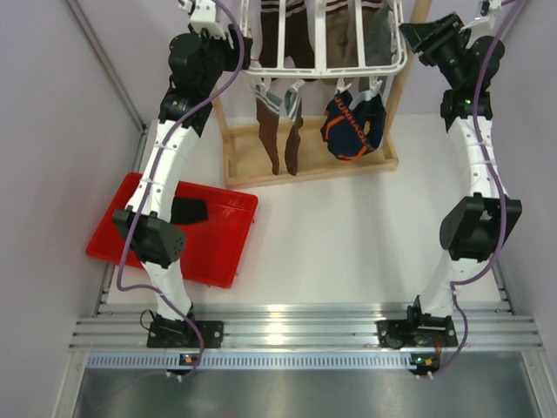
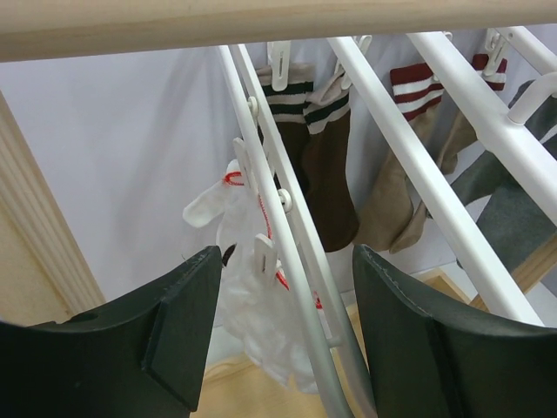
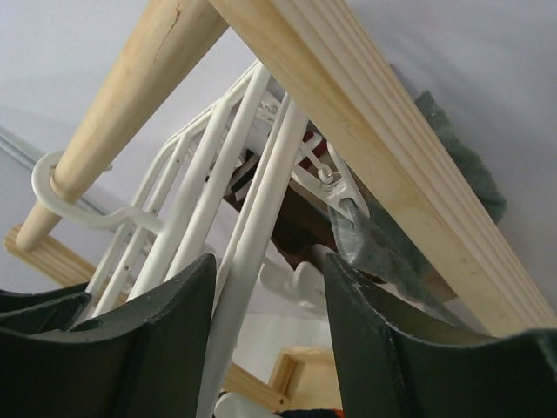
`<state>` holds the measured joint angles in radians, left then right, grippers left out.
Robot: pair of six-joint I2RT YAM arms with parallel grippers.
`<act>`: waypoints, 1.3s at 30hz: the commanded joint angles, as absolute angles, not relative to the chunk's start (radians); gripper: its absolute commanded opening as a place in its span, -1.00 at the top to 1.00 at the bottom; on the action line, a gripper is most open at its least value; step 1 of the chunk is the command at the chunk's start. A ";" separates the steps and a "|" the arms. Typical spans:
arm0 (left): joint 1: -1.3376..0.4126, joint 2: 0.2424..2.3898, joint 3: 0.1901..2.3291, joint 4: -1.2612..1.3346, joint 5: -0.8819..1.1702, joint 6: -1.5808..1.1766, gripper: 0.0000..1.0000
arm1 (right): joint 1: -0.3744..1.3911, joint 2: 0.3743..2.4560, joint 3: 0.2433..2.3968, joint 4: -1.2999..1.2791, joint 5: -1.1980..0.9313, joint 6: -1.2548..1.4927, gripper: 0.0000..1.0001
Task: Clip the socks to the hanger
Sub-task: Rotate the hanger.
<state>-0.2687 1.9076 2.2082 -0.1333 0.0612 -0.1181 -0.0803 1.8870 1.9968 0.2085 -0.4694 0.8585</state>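
Observation:
The white hanger hangs from a wooden frame at the back. Several socks are clipped to it: dark brown ones with striped cuffs, a tan one, a grey one and a white one with red trim. One black sock lies in the red tray. My left gripper is open at the hanger's left edge, its jaws on either side of a white bar and clip. My right gripper is open at the right edge, around a white bar.
The wooden post frame stands on the table under the hanger; its top beam runs close above my right gripper. Navy fabric with orange trim hangs at the front right. The red tray sits at the left by my left arm.

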 commanded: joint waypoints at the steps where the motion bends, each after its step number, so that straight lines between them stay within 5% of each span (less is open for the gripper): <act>1: -0.261 1.910 2.244 -0.092 0.072 -0.098 -0.33 | -0.069 1.871 2.043 0.264 -0.529 0.899 -0.04; 5: -0.261 1.911 2.244 -0.094 0.074 -0.095 -0.33 | -0.052 1.861 2.025 0.282 -0.587 0.940 -0.01; 12: -0.259 1.896 2.243 -0.084 0.083 -0.094 -0.34 | -0.038 1.826 1.973 0.281 -0.634 0.979 1.00; 26: -0.227 1.594 2.030 -0.158 0.095 -0.276 -0.39 | -0.008 1.643 1.847 0.215 -0.571 1.088 1.00; 31: -0.247 1.516 1.931 -0.136 0.316 -0.324 -0.40 | 0.034 1.631 1.829 0.206 -0.566 1.088 1.00; 34: -0.300 1.564 2.024 -0.227 0.443 -0.203 -0.59 | 0.044 1.634 1.830 0.190 -0.560 1.071 1.00; 39: -0.474 1.761 2.393 -0.494 0.368 0.136 -0.64 | 0.051 1.637 1.829 0.170 -0.548 1.040 1.00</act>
